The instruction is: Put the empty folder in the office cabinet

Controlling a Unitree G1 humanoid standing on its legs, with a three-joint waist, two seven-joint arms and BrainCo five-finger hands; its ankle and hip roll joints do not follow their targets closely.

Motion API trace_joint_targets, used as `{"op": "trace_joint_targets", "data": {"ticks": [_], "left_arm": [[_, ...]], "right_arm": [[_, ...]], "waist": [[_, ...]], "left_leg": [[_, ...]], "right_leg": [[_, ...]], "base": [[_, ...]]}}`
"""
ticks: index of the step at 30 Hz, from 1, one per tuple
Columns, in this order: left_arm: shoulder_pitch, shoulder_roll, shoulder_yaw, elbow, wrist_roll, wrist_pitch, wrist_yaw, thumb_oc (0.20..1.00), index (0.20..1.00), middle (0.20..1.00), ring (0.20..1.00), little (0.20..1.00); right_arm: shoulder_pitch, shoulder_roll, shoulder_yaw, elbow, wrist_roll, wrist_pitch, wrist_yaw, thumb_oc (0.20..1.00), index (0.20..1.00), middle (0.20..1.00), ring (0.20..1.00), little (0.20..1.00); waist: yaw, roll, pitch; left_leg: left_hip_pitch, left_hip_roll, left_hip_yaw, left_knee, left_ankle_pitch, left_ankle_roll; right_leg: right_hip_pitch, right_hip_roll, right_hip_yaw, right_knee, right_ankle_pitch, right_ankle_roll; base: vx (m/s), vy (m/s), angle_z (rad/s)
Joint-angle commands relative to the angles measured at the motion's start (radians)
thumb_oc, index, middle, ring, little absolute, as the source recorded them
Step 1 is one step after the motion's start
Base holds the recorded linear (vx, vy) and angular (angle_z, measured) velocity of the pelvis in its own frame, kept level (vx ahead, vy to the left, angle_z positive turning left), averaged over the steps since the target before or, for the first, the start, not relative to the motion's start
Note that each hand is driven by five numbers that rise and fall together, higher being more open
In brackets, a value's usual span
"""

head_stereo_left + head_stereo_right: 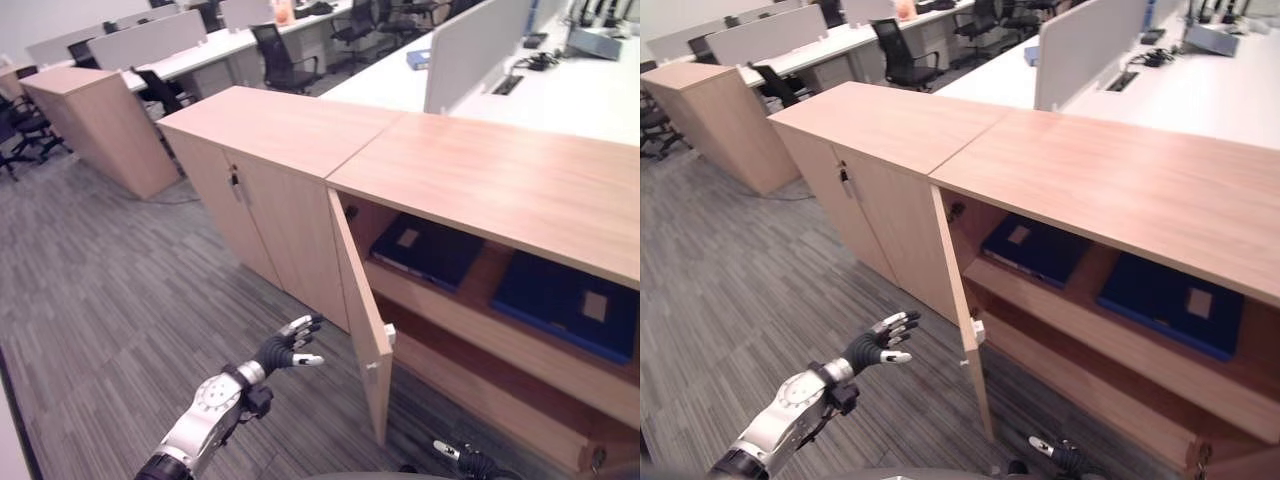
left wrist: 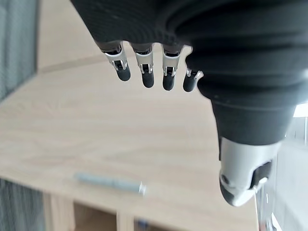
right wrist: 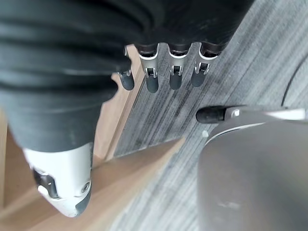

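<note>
Two dark blue folders already lie on the upper shelf of the open office cabinet [image 1: 500, 180] at the right of the frame — one [image 1: 428, 249] just inside the opening, the other [image 1: 570, 300] further right — so the placing looks done and closing up is likely the step in hand. The left hand [image 1: 290, 347], low and centre-left, is empty with fingers spread, near the outer face of the open cabinet door [image 1: 355, 300] but not touching it. The right hand [image 3: 163, 67] hangs at the bottom edge, fingers relaxed, holding nothing. To shut the door cleanly, lay flat fingers on its outer face near the free edge and push steadily — keeping the right hand clear of the closing gap
</note>
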Motion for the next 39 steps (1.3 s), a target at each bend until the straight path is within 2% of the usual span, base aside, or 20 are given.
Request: {"op": "trace_joint_targets", "data": {"ticks": [1,2,4,6,11,16,18,19,20,22,24,25,26,27,28,29,30,31,34,39], "left_arm": [[-0.091,0.001,0.018,-0.003,0.01,-0.065,0.052,1.0,1.0,1.0,1.0,1.0],[-0.093,0.0,0.017,-0.002,0.01,-0.065,0.052,1.0,1.0,1.0,1.0,1.0],[-0.119,-0.02,0.015,0.023,0.017,-0.067,0.07,1.0,1.0,1.0,1.0,1.0],[-0.136,-0.043,0.017,0.062,0.022,-0.068,0.085,1.0,1.0,1.0,1.0,1.0],[-0.265,-0.156,0.048,0.294,-0.022,-0.074,0.194,1.0,1.0,1.0,1.0,1.0],[-0.362,-0.175,0.101,0.461,-0.042,-0.091,0.259,1.0,1.0,1.0,1.0,1.0],[-0.431,-0.148,0.139,0.562,-0.049,-0.102,0.292,1.0,1.0,1.0,1.0,1.0],[-0.511,-0.121,0.154,0.641,-0.056,-0.105,0.313,1.0,1.0,1.0,1.0,1.0],[-0.512,-0.121,0.154,0.642,-0.056,-0.106,0.312,1.0,1.0,1.0,1.0,1.0],[-0.548,-0.095,0.173,0.657,-0.065,-0.11,0.326,1.0,1.0,1.0,1.0,1.0],[-0.571,-0.066,0.181,0.663,-0.068,-0.124,0.332,1.0,1.0,1.0,1.0,1.0],[-0.571,-0.065,0.181,0.663,-0.068,-0.124,0.332,1.0,1.0,1.0,1.0,1.0],[-0.567,-0.064,0.186,0.656,-0.074,-0.126,0.33,1.0,1.0,1.0,1.0,1.0],[-0.531,-0.064,0.199,0.624,-0.077,-0.134,0.328,1.0,1.0,1.0,1.0,1.0],[-0.531,-0.063,0.199,0.624,-0.077,-0.134,0.328,1.0,1.0,1.0,1.0,1.0],[-0.512,-0.06,0.201,0.609,-0.072,-0.136,0.329,1.0,1.0,1.0,1.0,1.0],[-0.462,-0.049,0.219,0.577,-0.071,-0.147,0.323,1.0,1.0,1.0,1.0,1.0],[-0.436,-0.051,0.222,0.556,-0.063,-0.146,0.322,1.0,1.0,1.0,1.0,1.0],[-0.356,-0.066,0.227,0.472,-0.039,-0.143,0.312,1.0,1.0,1.0,1.0,1.0],[-0.191,-0.067,0.217,0.336,0.011,-0.13,0.266,1.0,1.0,1.0,1.0,1.0]], "right_arm": [[-0.047,0.017,0.001,-0.006,0.011,-0.01,-0.021,1.0,1.0,1.0,1.0,1.0],[-0.048,0.017,0.0,-0.006,0.011,-0.01,-0.021,1.0,1.0,1.0,1.0,1.0],[-0.048,0.022,-0.003,0.004,0.007,-0.009,-0.029,1.0,1.0,1.0,1.0,1.0],[-0.045,0.028,-0.002,0.007,0.008,-0.008,-0.033,1.0,1.0,1.0,1.0,1.0],[-0.031,0.011,0.003,0.007,0.018,-0.004,-0.05,1.0,1.0,1.0,1.0,1.0],[-0.059,-0.009,0.026,0.007,0.022,-0.008,-0.056,1.0,1.0,1.0,1.0,1.0],[-0.077,-0.027,0.044,0.006,0.028,-0.013,-0.053,1.0,1.0,1.0,1.0,1.0],[-0.086,-0.047,0.05,0.003,0.055,-0.017,-0.05,1.0,1.0,1.0,1.0,1.0],[-0.086,-0.047,0.05,0.003,0.055,-0.017,-0.05,1.0,1.0,1.0,1.0,1.0],[-0.087,-0.058,0.055,-0.001,0.071,-0.019,-0.05,1.0,1.0,1.0,1.0,1.0],[-0.09,-0.078,0.052,0.008,0.07,-0.023,-0.053,1.0,1.0,1.0,1.0,1.0],[-0.089,-0.078,0.052,0.008,0.07,-0.023,-0.053,1.0,1.0,1.0,1.0,1.0],[-0.084,-0.082,0.051,0.012,0.068,-0.02,-0.052,1.0,1.0,1.0,1.0,1.0],[-0.071,-0.096,0.045,0.025,0.054,-0.018,-0.047,1.0,1.0,1.0,1.0,1.0],[-0.072,-0.095,0.045,0.025,0.054,-0.018,-0.047,1.0,1.0,1.0,1.0,1.0],[-0.071,-0.099,0.044,0.026,0.049,-0.02,-0.047,1.0,1.0,1.0,1.0,1.0],[-0.066,-0.102,0.04,0.028,0.036,-0.022,-0.045,1.0,1.0,1.0,1.0,1.0],[-0.051,-0.091,0.03,0.03,0.033,-0.022,-0.04,1.0,1.0,1.0,1.0,1.0],[-0.023,-0.075,0.002,0.027,0.035,-0.022,-0.035,1.0,1.0,1.0,1.0,1.0],[-0.014,-0.04,-0.049,0.037,0.051,-0.016,-0.031,1.0,1.0,1.0,1.0,1.0]], "waist": [[-0.019,-0.058,0.036],[-0.02,-0.057,0.037],[-0.022,-0.057,0.034],[-0.035,-0.071,0.023],[-0.106,-0.077,0.0],[-0.164,-0.07,-0.004],[-0.2,-0.07,-0.006],[-0.229,-0.084,0.01],[-0.228,-0.083,0.01],[-0.225,-0.097,0.031],[-0.209,-0.128,0.05],[-0.209,-0.128,0.05],[-0.203,-0.131,0.05],[-0.165,-0.128,0.046],[-0.165,-0.129,0.043],[-0.142,-0.13,0.042],[-0.112,-0.122,0.037],[-0.107,-0.119,0.029],[-0.095,-0.116,0.015],[-0.069,-0.122,0.008]], "left_leg": [[-0.012,0.037,0.029,0.003,-0.077,-0.056],[-0.013,0.037,0.027,0.003,-0.077,-0.056],[-0.015,0.049,0.085,0.003,-0.074,-0.058],[-0.011,0.051,0.122,0.003,-0.074,-0.059],[0.017,0.065,0.175,0.003,-0.075,-0.074],[0.048,0.084,0.254,0.02,-0.081,-0.084],[0.048,0.105,0.312,0.084,-0.097,-0.096],[0.014,0.157,0.346,0.224,-0.076,-0.133],[0.012,0.158,0.346,0.227,-0.077,-0.134],[-0.044,0.197,0.317,0.352,0.008,-0.165],[-0.114,0.198,0.23,0.468,0.068,-0.193],[-0.115,0.198,0.229,0.469,0.067,-0.193],[-0.121,0.202,0.206,0.446,0.06,-0.189],[-0.114,0.208,0.105,0.272,0.012,-0.164],[-0.115,0.207,0.105,0.269,0.016,-0.164],[-0.122,0.199,0.039,0.208,0.005,-0.157],[-0.105,0.18,-0.079,0.128,-0.014,-0.154],[-0.091,0.178,-0.096,0.107,-0.015,-0.155],[-0.049,0.172,-0.058,0.072,-0.017,-0.152],[-0.007,0.126,-0.023,0.022,-0.036,-0.126]], "right_leg": [[-0.046,-0.187,-0.166,0.194,-0.047,0.17],[-0.048,-0.188,-0.167,0.197,-0.049,0.171],[-0.059,-0.235,-0.309,0.235,-0.042,0.158],[-0.058,-0.239,-0.331,0.218,-0.039,0.149],[-0.037,-0.19,-0.253,0.131,-0.046,0.138],[-0.053,-0.146,-0.156,0.106,-0.05,0.132],[-0.06,-0.115,-0.092,0.098,-0.061,0.127],[-0.046,-0.094,-0.06,0.096,-0.086,0.11],[-0.046,-0.093,-0.06,0.096,-0.086,0.109],[-0.037,-0.074,-0.035,0.082,-0.086,0.086],[-0.018,-0.068,0.005,0.052,-0.087,0.069],[-0.018,-0.068,0.004,0.051,-0.087,0.069],[-0.014,-0.07,0.017,0.042,-0.088,0.074],[0.013,-0.075,0.053,0.023,-0.099,0.103],[0.01,-0.075,0.054,0.022,-0.097,0.103],[0.02,-0.075,0.069,0.024,-0.101,0.11],[0.028,-0.059,0.102,0.03,-0.11,0.113],[0.04,-0.055,0.106,0.023,-0.107,0.116],[0.069,-0.072,0.098,0.011,-0.104,0.124],[0.061,-0.116,0.089,0.047,-0.094,0.147]], "base": [[-0.11,-0.029,-0.75],[-0.07,-0.033,-1.23],[-0.03,-0.046,-1.13],[0.04,-0.083,-0.57],[0.12,-0.102,-0.65],[0.06,-0.077,-0.6],[0.11,-0.15,-0.9],[0.1,-0.161,-1.11],[0.08,-0.177,-1.04],[0.0,-0.11,-0.65],[0.01,-0.092,-0.58],[0.04,-0.004,-0.46],[0.18,0.212,-0.1],[0.18,0.21,-0.01],[0.23,0.222,-0.24],[0.19,0.087,-0.4],[0.25,0.109,-0.29],[0.21,0.125,-0.24],[0.13,0.132,-0.74],[0.03,0.171,-0.37]]}}
